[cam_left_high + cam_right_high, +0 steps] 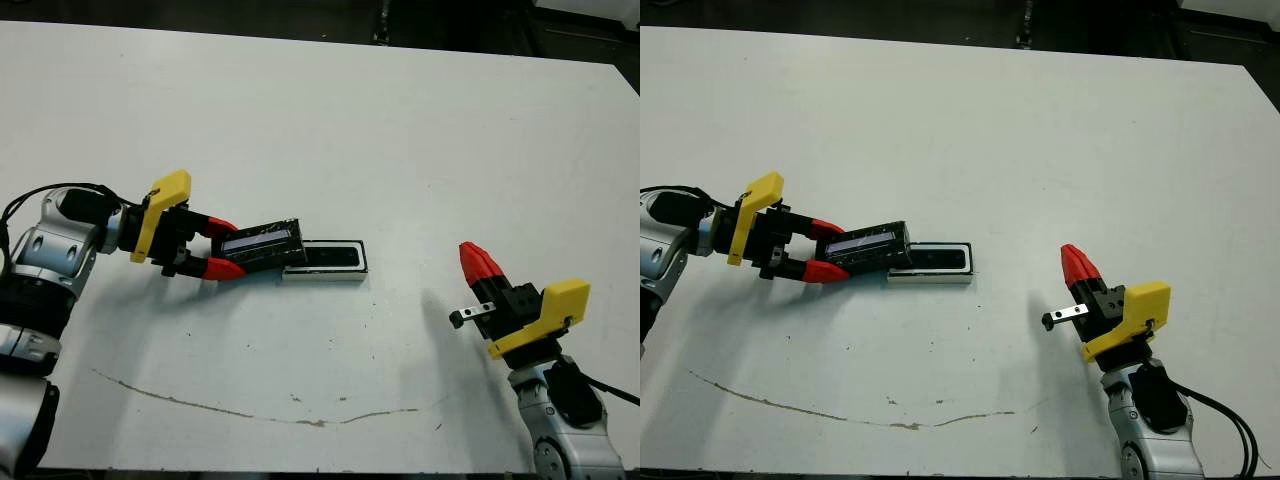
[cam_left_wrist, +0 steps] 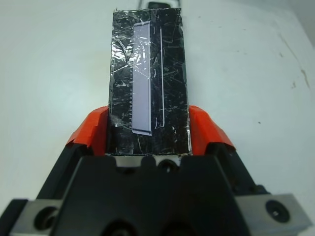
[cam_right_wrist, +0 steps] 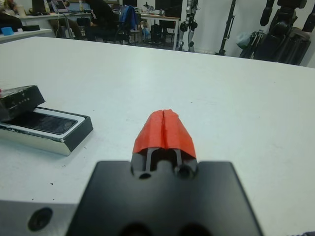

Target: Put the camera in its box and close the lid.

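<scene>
My left gripper [image 1: 228, 247] is shut on the lid [image 1: 262, 245], a glittery black slab with a pale strip [image 2: 142, 73]; the red fingers [image 2: 93, 130] clamp its long sides. The lid is tilted, and its far end reaches over the left end of the box [image 1: 330, 276]. The box is a shallow white-walled tray lying flat near the table's middle. The glossy black camera [image 3: 47, 123] lies inside it, uncovered over the right part [image 1: 335, 257]. My right gripper [image 1: 478, 262] is shut on nothing, well to the right of the box and nearer the front edge.
A thin brown scuff line [image 1: 250, 410] runs across the table near the front edge. Beyond the far edge in the right wrist view are a seated person [image 3: 103, 19], desks and tripods [image 3: 285, 29]. Bare tabletop lies between the box and my right gripper.
</scene>
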`<state>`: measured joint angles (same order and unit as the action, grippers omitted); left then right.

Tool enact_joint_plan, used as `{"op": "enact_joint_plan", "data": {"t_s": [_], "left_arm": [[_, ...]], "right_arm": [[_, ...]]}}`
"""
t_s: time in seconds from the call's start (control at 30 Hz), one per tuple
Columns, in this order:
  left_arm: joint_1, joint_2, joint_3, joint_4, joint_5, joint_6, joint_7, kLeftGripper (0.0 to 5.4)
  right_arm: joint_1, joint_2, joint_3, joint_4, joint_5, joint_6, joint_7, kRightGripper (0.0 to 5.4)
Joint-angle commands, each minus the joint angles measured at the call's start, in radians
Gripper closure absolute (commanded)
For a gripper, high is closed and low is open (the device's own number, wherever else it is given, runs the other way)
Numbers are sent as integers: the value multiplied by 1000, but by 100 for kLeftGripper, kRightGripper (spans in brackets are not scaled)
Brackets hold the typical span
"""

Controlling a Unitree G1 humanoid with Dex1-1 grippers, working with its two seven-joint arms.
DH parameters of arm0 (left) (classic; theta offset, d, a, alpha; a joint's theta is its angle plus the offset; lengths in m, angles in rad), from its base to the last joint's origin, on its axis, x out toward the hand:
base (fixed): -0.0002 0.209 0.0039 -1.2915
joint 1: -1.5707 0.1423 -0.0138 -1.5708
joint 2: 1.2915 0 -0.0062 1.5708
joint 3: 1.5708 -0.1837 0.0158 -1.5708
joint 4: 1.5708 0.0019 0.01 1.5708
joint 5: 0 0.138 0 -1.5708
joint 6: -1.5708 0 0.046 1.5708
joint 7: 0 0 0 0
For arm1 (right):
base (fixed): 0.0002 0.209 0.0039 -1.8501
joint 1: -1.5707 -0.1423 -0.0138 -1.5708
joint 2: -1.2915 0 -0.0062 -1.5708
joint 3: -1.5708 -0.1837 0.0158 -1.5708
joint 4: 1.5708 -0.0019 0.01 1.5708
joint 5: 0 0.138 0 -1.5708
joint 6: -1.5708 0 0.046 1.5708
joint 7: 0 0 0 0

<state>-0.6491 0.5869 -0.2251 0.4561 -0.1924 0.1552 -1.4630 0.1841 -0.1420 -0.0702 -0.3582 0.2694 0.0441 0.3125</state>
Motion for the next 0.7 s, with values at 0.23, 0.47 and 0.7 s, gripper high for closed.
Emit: {"op": "enact_joint_plan", "data": {"t_s": [0.23,0.47,0.7], "left_arm": [[72,-16,-35,-197,3,132,66,223],[114,-22,-64,-304,60,162,208,223],[113,-25,-121,-342,135,190,303,223]], "right_arm": [[13,-9,-4,2,-6,15,-12,540],[17,-13,-6,1,-1,14,-11,540],[18,-12,-7,3,3,12,-12,540]]}}
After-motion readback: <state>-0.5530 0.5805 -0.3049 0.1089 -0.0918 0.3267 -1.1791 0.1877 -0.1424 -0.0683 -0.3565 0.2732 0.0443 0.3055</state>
